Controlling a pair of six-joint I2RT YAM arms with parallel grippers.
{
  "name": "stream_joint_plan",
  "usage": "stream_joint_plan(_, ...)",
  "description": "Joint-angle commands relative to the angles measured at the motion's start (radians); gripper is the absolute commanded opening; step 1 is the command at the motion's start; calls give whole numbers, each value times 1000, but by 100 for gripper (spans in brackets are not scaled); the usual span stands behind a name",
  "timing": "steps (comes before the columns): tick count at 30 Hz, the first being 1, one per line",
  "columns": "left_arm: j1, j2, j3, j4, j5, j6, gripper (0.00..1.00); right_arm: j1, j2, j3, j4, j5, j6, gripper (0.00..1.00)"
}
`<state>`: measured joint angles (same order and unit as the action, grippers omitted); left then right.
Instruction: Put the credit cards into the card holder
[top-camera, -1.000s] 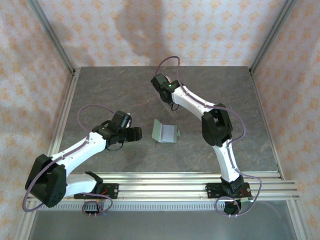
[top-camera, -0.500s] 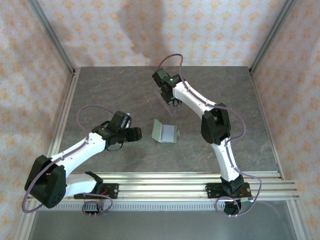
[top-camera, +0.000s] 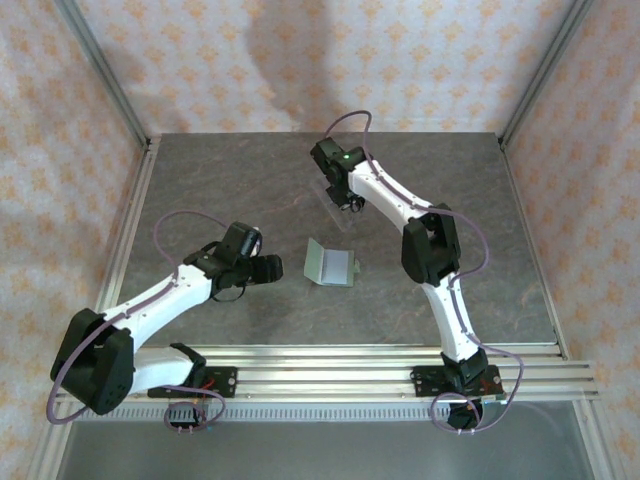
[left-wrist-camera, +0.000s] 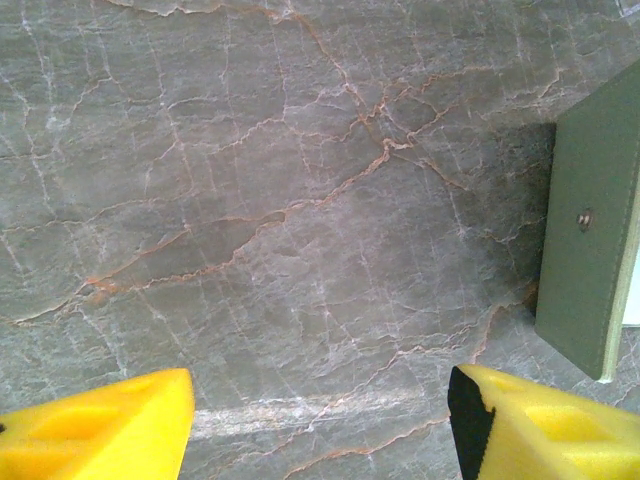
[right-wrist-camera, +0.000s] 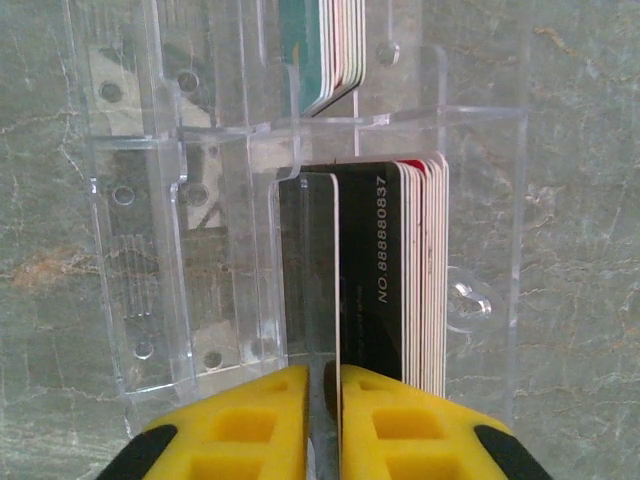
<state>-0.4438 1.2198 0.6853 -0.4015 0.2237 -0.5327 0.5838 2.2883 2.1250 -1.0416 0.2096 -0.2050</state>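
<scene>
Top external, starting from your left: what is your left claw (top-camera: 272, 268) doing?

— Released and empty. On the left wrist view its fingers stand wide apart over bare worktop (left-wrist-camera: 250, 200). The sage-green card holder (left-wrist-camera: 590, 230) is just to its right, standing folded open.

Any cards in it?

— None that you can see, so no part of the job looks done yet.

And your right claw (right-wrist-camera: 322, 385)?

— It sits at the clear plastic stand (right-wrist-camera: 200, 200). Its jaws are almost together, the thin slit lined up with the front of the near stack of credit cards (right-wrist-camera: 385, 290). You cannot tell whether it pinches one. Pulling, carrying and pocketing every card are yet to come.
</scene>
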Motion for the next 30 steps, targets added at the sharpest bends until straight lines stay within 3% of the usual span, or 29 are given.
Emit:
stream_joint_plan(1,8,10,18,-10,-9,20,69,-5,33,28,-60,-44,23,15)
stream_joint_plan(13,11,29,31,16,48,51,69,-15,2,90,-95,-87,69,1)
stream_joint_plan(18,11,31,91,-101,32,129,70,-19,-48,95,-117,-97,103,0)
stream_joint_plan(30,16,-45,104,-1,246,58,70,-20,-268,-64,-33,-220,186,0)
